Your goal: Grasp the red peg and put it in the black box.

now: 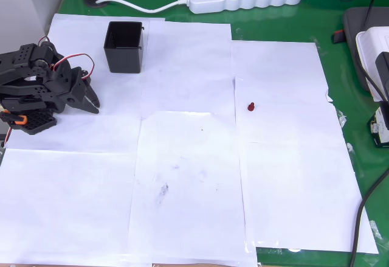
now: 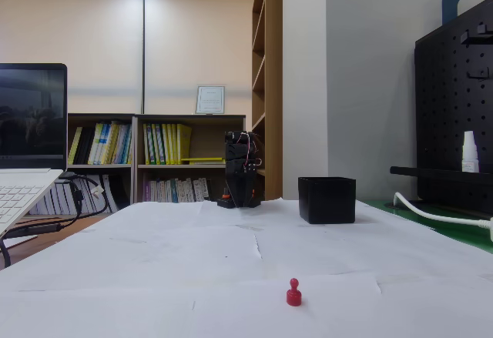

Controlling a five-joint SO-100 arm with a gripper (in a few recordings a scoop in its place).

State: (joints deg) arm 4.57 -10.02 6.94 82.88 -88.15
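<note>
The black two-finger tool [image 1: 91,100] sits folded back with the arm at the left edge of the overhead view, its tips pointing toward the middle of the bench [image 1: 188,188] and drawn close together with little or no gap showing — it has hold of nothing. In the fixed view the arm stands as a dark upright shape at the far end of the bench, too small there to read the fingers.

Just beside the tool, a little above it in the overhead view, stands the small square open-topped black plastic box [image 1: 124,47] on the white paper sheets [image 1: 73,206] that cover the green bench. As far as the overhead view shows, nothing lies inside it.

The tiny dark-red peg with a wider head and short stem [image 1: 250,106] is well apart from both, out on the paper to the right of centre in the overhead view. In the fixed view it stands upright, head up, close to the camera, with bare paper all around it.

By my reading the task is at its very start — no reach, no grasp, no carry is done. What is left is everything: cross the bench to the peg, close on it, bring it to the box and drop it in.
</note>
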